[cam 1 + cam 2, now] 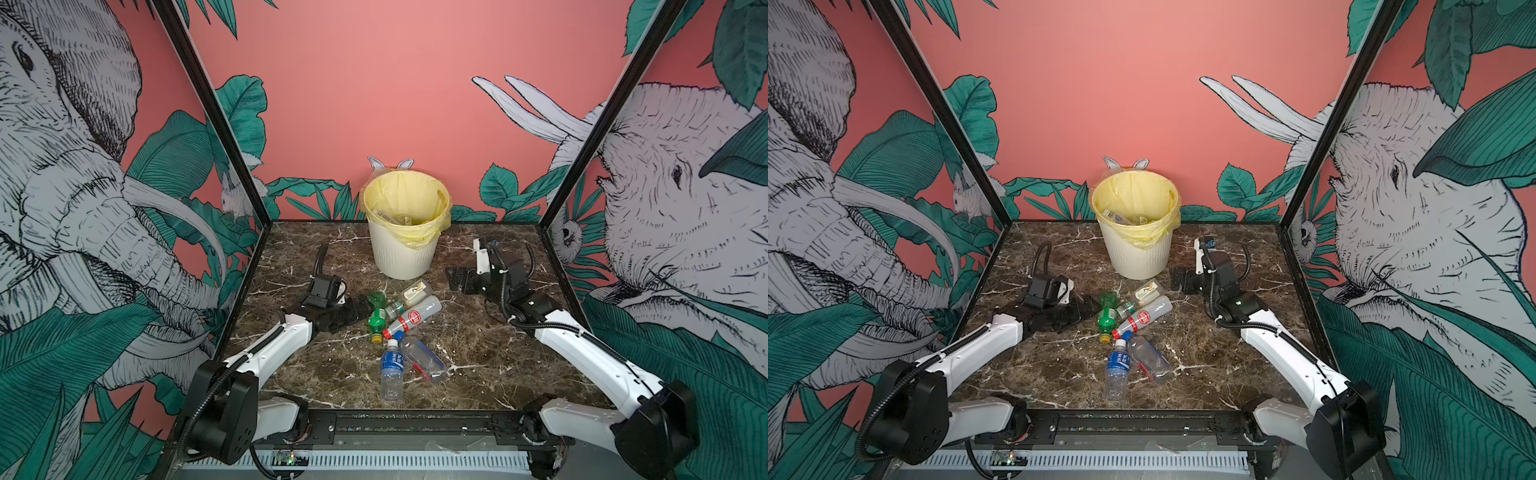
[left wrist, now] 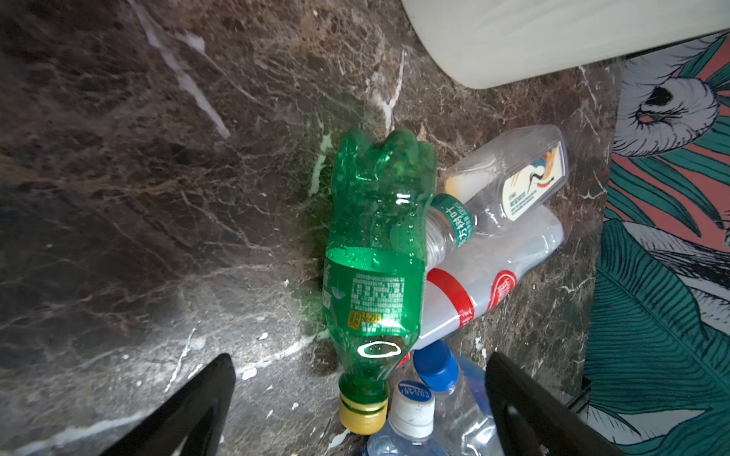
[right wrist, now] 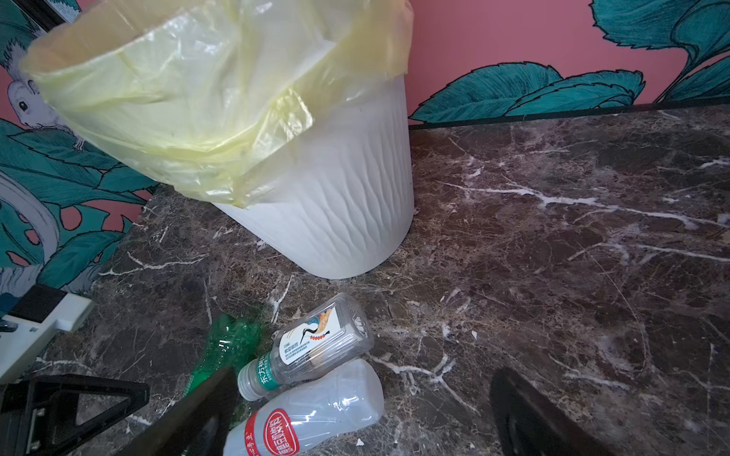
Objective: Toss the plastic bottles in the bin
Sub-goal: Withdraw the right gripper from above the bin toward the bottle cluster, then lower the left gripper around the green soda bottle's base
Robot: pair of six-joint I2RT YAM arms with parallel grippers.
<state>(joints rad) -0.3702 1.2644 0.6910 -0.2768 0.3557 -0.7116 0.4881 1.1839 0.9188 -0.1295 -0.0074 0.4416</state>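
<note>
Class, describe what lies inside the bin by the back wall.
Inside the bin, lined by a yellow bag, a few clear bottles show in both top views. The near wall hides anything deeper, so their number is unclear.

Bottles (image 1: 392, 370) on table (image 1: 478, 332): five. Bin (image 1: 399, 253): one.

Robot test cell, lab-type rig, not a home. Black frame posts (image 1: 194, 70) box in printed elephant-and-leaf wall panels (image 1: 374, 83) around a marble-look bench (image 1: 478, 357). Left arm (image 1: 270, 349) and right arm (image 1: 582, 347) sit on a black rail (image 1: 411, 428), slotted cable duct (image 1: 374, 459) below. Bin (image 1: 401, 253) stands on the bench.
</note>
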